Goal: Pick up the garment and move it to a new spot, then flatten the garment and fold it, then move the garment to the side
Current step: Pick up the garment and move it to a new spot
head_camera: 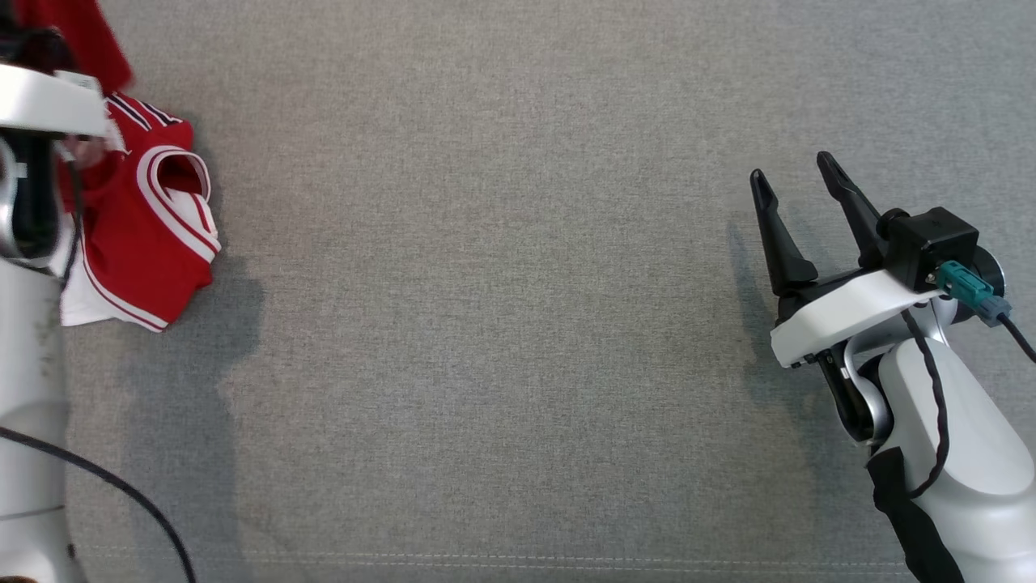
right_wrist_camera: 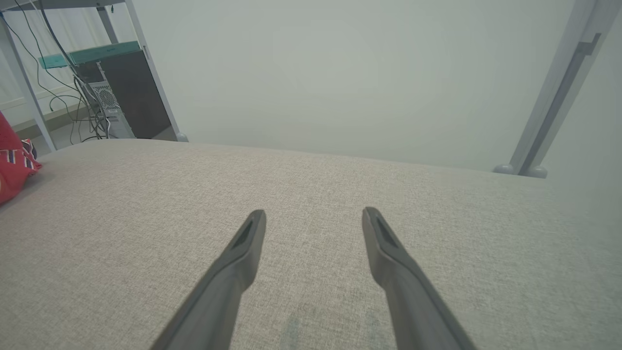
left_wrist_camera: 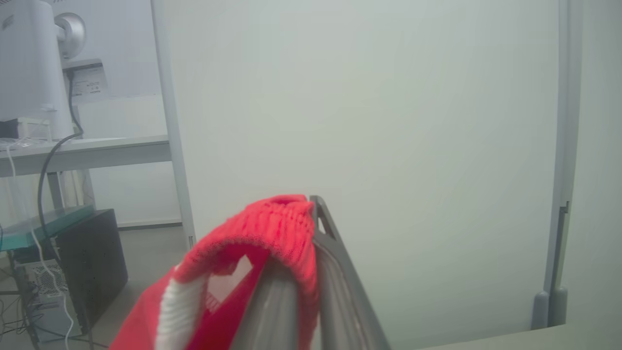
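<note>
The garment is a red piece with white and dark trim, bunched at the far left of the grey cloth surface; its edge also shows in the right wrist view as a red garment. In the left wrist view my left gripper is shut on a red ribbed edge of the garment, which drapes over one finger. The left arm's pale body covers part of the garment in the head view. My right gripper stands open at the right, far from the garment, with nothing between its fingers.
A black cable trails from the left arm at the lower left. Beyond the surface's far edge stand a pale wall panel, metal frame posts, and a desk with a dark computer case and cables.
</note>
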